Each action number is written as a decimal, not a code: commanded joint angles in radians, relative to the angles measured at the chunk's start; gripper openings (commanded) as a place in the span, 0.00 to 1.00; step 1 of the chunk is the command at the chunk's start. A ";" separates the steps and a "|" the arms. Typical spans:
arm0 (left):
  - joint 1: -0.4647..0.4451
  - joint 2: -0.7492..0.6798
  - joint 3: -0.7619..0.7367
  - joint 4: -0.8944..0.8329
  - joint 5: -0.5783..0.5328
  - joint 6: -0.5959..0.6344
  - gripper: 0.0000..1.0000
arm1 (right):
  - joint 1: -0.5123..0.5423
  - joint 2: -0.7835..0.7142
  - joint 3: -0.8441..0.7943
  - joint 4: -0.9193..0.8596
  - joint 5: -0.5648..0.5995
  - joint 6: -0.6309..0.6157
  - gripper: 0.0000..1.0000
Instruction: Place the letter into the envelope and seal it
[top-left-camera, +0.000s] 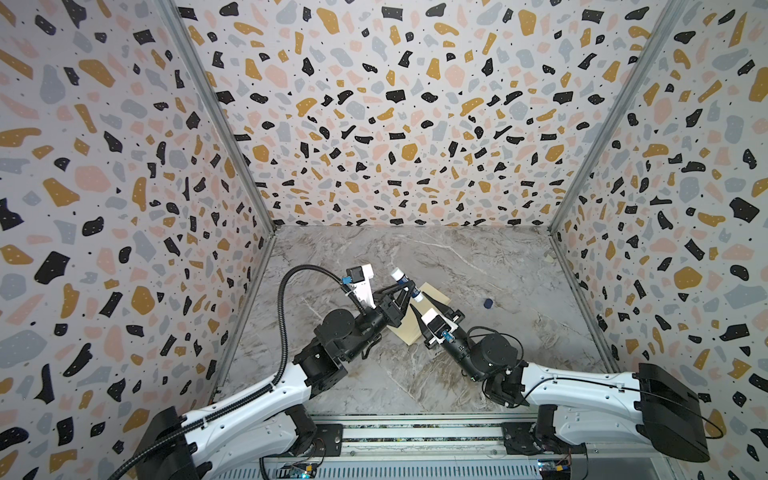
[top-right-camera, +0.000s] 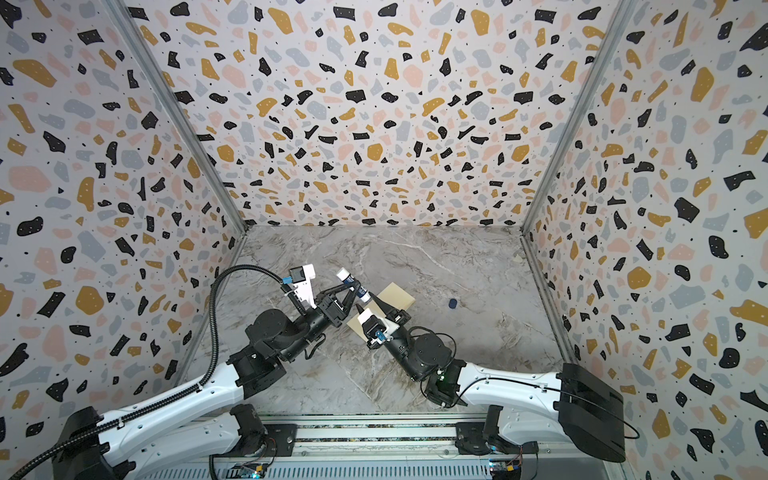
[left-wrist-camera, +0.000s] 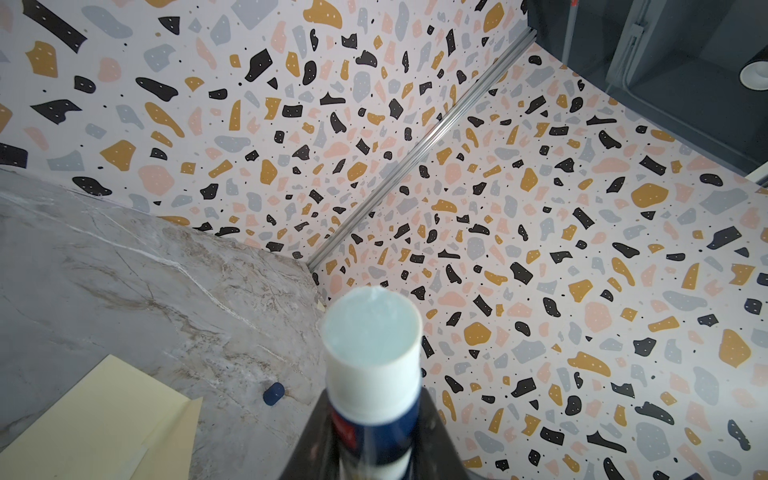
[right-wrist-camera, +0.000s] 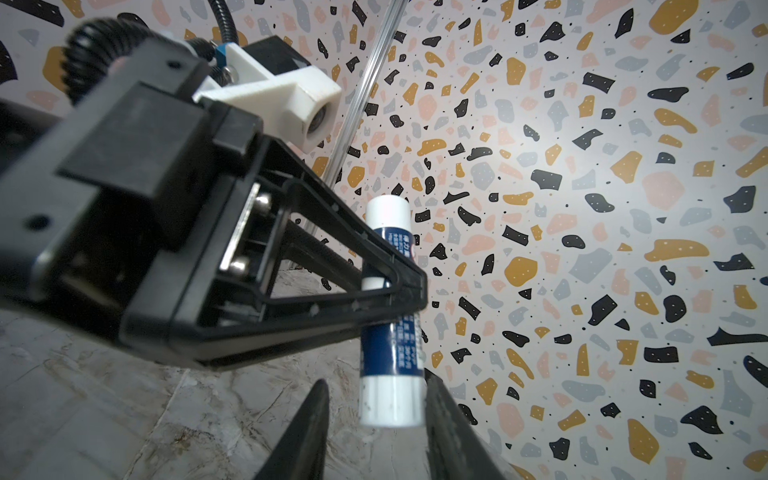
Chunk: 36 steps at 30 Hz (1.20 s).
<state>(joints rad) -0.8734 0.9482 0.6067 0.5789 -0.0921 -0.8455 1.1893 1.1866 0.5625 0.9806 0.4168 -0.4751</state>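
Observation:
The pale yellow envelope (top-left-camera: 437, 291) (top-right-camera: 400, 294) (left-wrist-camera: 104, 415) lies flat on the marble table, partly under both grippers. The letter is out of view. My left gripper (top-left-camera: 406, 286) (top-right-camera: 354, 287) (left-wrist-camera: 372, 419) is shut on an uncapped blue-and-white glue stick (top-left-camera: 399, 276) (top-right-camera: 343, 274) (left-wrist-camera: 372, 353) (right-wrist-camera: 392, 345), held tilted above the envelope. My right gripper (top-left-camera: 419, 300) (top-right-camera: 365, 300) (right-wrist-camera: 376, 380) straddles the stick's white lower end. One finger touches it, the other stands a gap away, so the jaws are open.
A small dark blue cap (top-left-camera: 488, 304) (top-right-camera: 453, 304) (left-wrist-camera: 273, 393) lies on the table to the right of the envelope. Terrazzo-patterned walls enclose the table on three sides. The arm bases sit on a rail at the front edge.

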 joint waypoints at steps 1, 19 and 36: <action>-0.003 -0.020 0.030 0.053 -0.005 0.000 0.00 | -0.002 0.002 0.043 0.004 0.018 0.019 0.39; -0.003 -0.022 0.024 0.056 0.000 -0.007 0.00 | -0.022 0.031 0.053 -0.013 0.026 0.032 0.35; -0.004 -0.007 0.026 0.026 0.029 0.059 0.00 | -0.095 -0.058 0.068 -0.172 -0.224 0.232 0.14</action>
<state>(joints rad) -0.8734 0.9466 0.6067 0.5667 -0.0906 -0.8383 1.1252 1.1851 0.5781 0.8959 0.3489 -0.3767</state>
